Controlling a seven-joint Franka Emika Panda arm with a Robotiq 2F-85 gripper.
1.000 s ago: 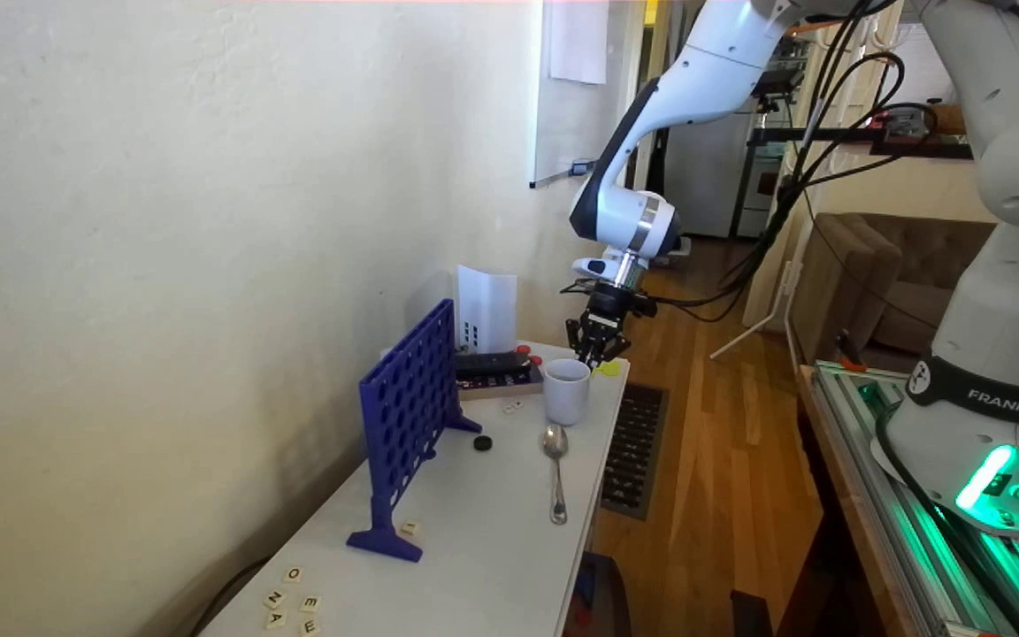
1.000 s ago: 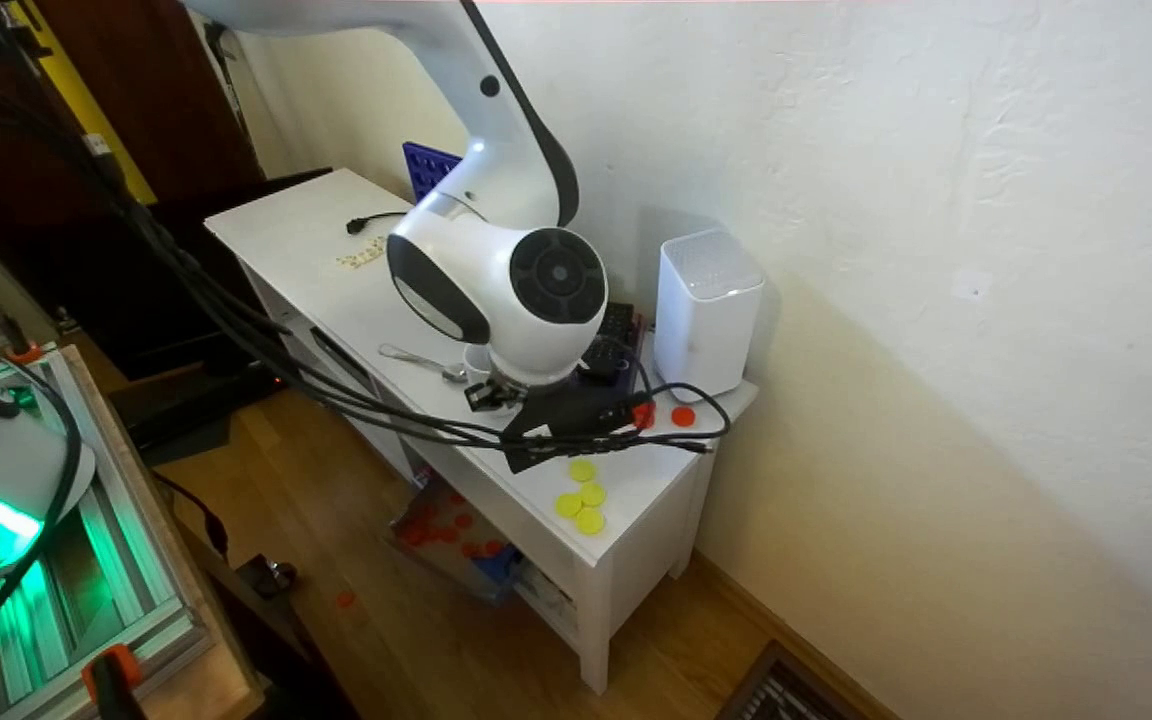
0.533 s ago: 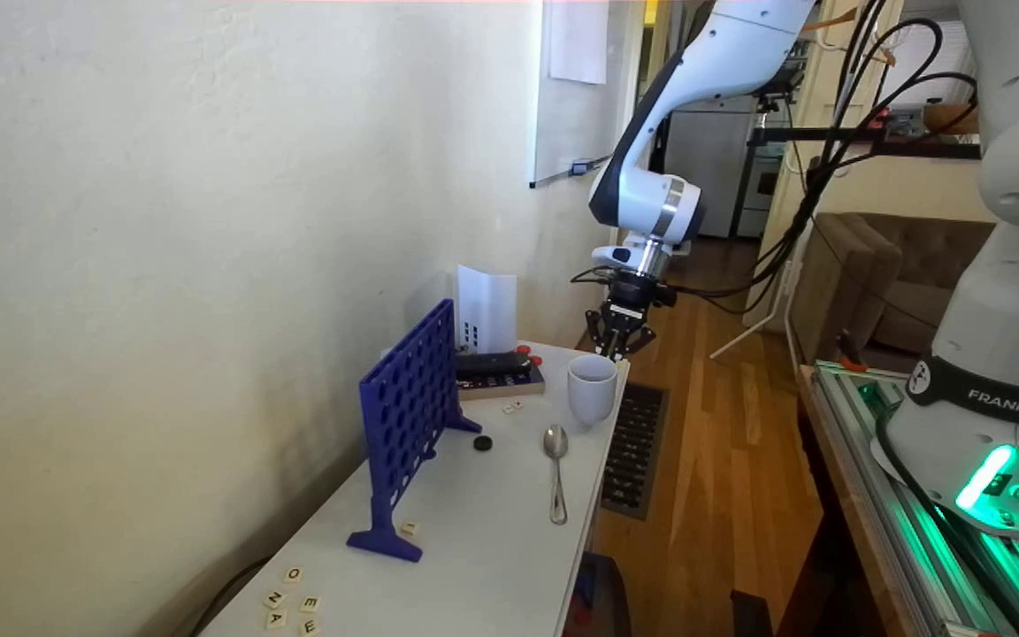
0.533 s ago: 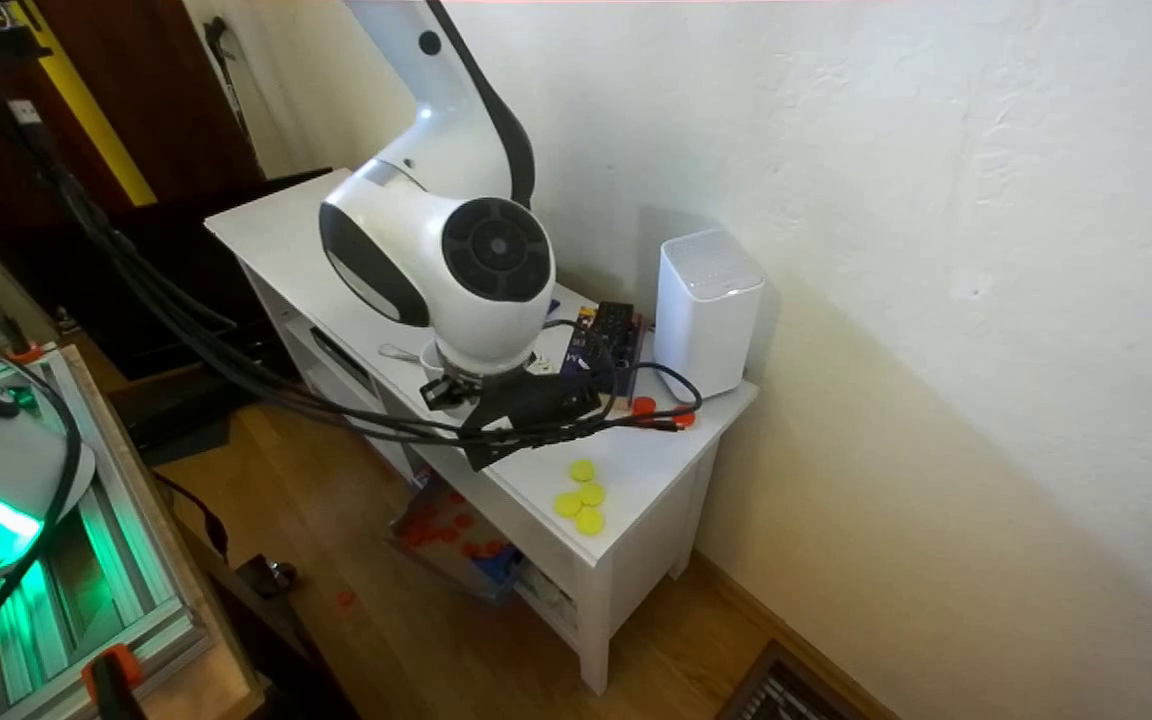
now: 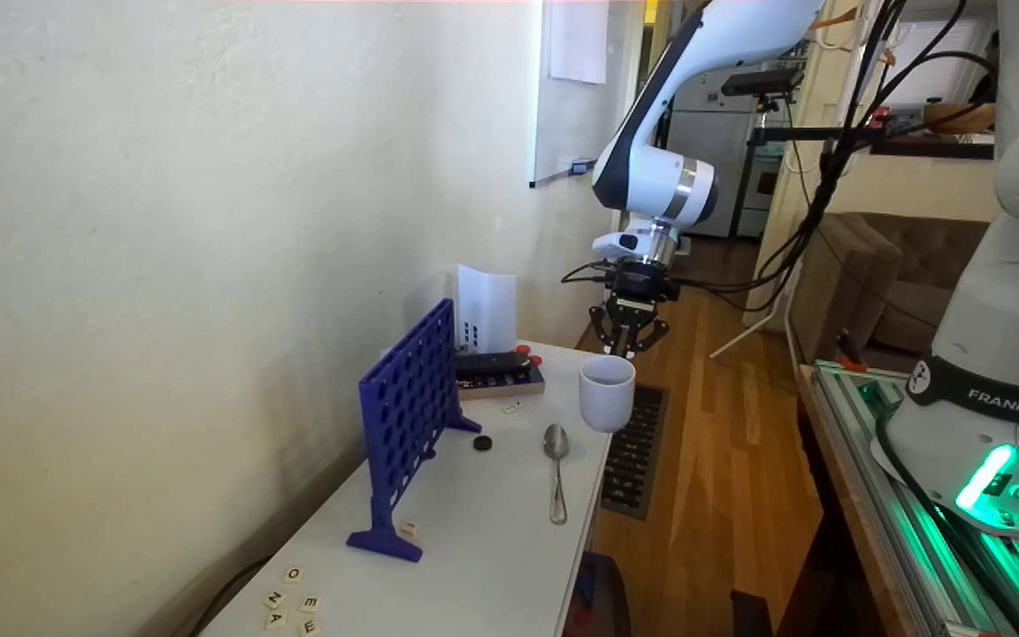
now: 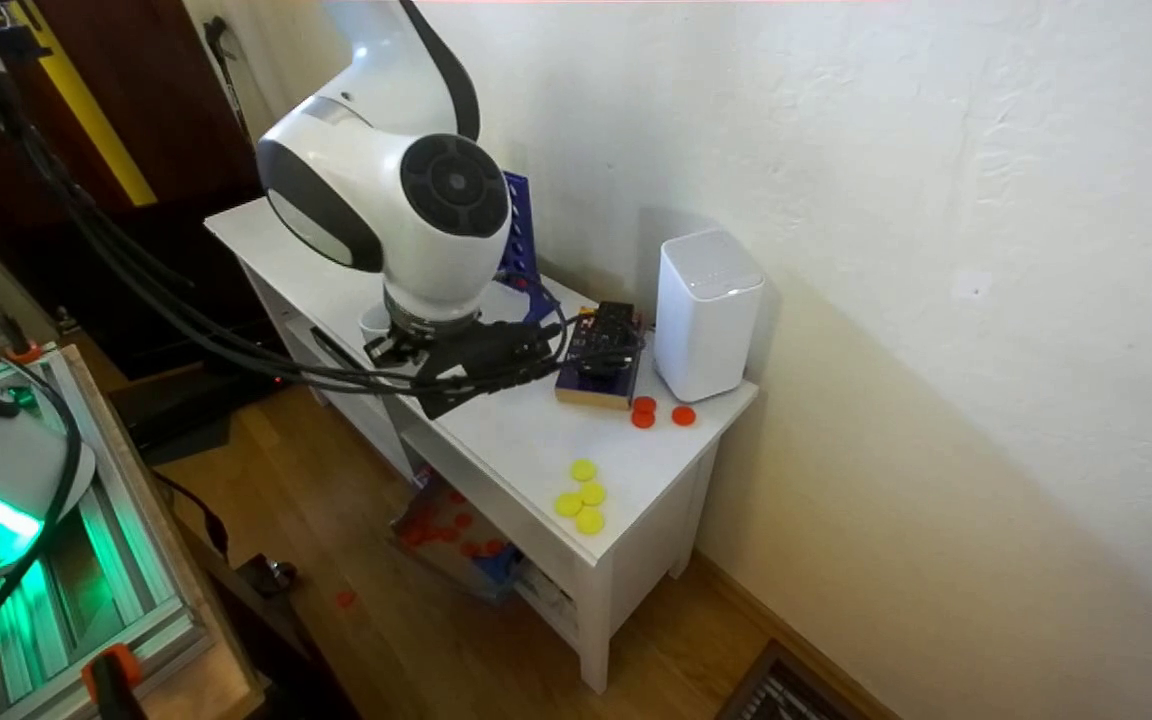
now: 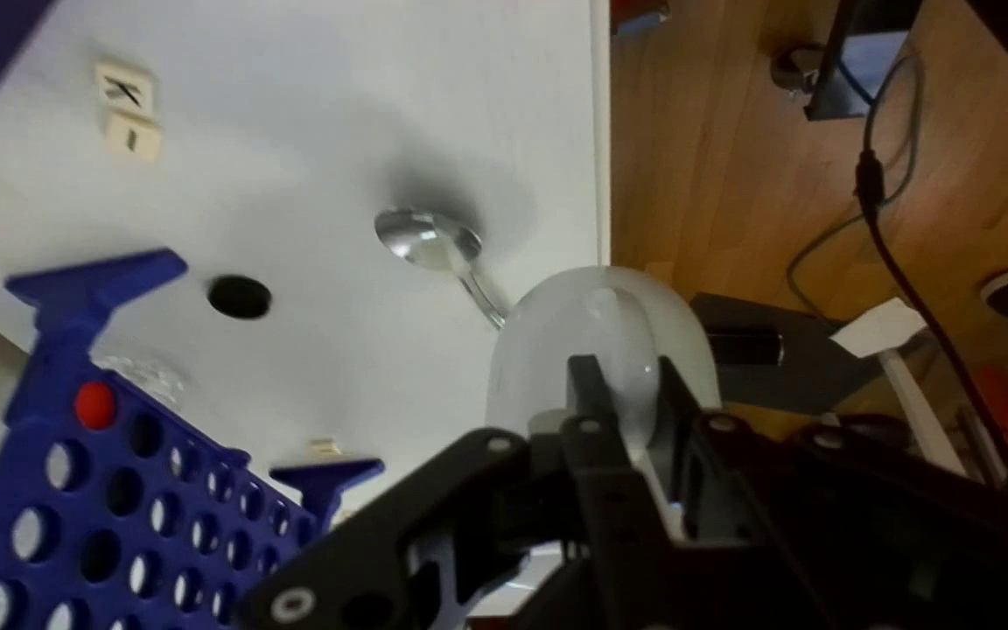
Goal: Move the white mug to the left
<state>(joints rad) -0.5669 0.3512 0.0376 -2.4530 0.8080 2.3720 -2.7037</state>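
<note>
1. In an exterior view, the end effector (image 5: 624, 351) pinches the smooth white mug (image 5: 607, 398) above the right edge of the worktop (image 5: 483, 566).
2. Nearer and left: shiny metal spoon (image 5: 556, 469).
3. Farther left: upright, perforated blue frame (image 5: 412, 402).

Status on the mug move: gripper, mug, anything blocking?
Gripper shut. White mug in its grasp, looks lifted off the table. Spoon lying on the table, might hinder a set-down there.

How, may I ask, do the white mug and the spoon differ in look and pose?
The white mug is wide and round; the spoon slim and silvery. The mug hangs roughly upright in the tool; the spoon lies on the tabletop. Both are near its edge.
</note>
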